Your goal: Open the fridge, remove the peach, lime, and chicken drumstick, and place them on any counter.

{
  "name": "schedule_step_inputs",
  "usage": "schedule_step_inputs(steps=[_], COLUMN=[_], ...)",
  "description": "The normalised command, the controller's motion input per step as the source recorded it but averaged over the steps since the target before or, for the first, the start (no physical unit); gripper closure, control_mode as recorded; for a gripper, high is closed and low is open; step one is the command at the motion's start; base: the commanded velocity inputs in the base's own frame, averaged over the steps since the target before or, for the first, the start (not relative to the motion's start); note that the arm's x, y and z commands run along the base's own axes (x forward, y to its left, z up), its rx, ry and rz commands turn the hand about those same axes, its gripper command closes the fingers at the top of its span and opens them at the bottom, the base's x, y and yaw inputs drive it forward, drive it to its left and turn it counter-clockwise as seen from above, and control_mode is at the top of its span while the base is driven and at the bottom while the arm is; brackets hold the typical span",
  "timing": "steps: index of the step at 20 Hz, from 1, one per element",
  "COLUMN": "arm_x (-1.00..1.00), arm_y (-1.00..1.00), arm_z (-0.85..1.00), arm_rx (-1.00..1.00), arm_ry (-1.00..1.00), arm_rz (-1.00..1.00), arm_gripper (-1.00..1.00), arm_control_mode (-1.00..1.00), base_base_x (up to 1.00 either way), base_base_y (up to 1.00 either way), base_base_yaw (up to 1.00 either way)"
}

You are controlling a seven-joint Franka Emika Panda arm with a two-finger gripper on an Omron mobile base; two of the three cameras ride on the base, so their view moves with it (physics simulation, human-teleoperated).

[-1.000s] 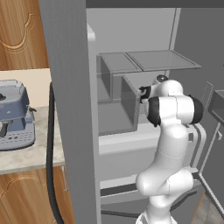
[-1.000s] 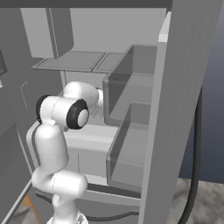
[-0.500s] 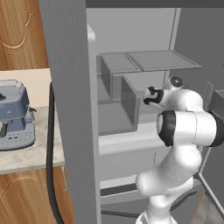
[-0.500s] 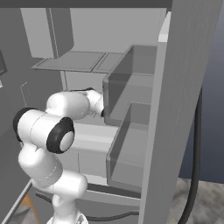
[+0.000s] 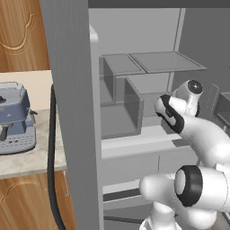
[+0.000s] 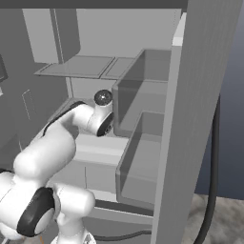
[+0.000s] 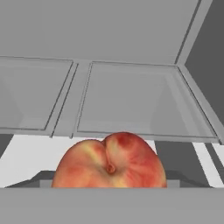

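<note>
The tall grey double-door fridge (image 5: 72,112) is already opened. The round orange-red peach (image 7: 110,161) is seen close before the claw, inside the fridge; whether it is grasped cannot be told. Nothing is yet placed on the beige marbled tabletop (image 5: 27,159).

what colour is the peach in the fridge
Orange-red with yellowish patches; the peach shows best in the hand view.

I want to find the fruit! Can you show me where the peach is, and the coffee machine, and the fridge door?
peach (image 7: 109,162), hand view, middle of its orange-red skin.
coffee machine (image 5: 15,119), left base view, its blue-grey body.
fridge door (image 5: 69,90), left base view, its grey outer panel.
</note>
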Motion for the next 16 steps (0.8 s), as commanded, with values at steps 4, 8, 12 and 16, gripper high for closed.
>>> schedule_step_inputs(steps=[4,8,12,16], arm_x=[-1.0,-1.0,-1.0,-1.0], arm_y=[0.36,0.31,0.45,0.53], arm_z=[0.68,0.64,0.65,0.78], arm_rx=[-0.01,0.0,0.0,0.0], arm_ry=[0.0,-0.03,-0.12,-0.02], arm_rz=[0.02,0.0,0.0,0.0], arm_gripper=[1.0,1.0,1.0,1.0], arm_control_mode=[-1.0,-1.0,-1.0,-1.0], base_base_x=[0.0,0.0,0.0,0.0], base_base_y=[0.0,0.0,0.0,0.0], base_base_yaw=[0.0,0.0,0.0,0.0])
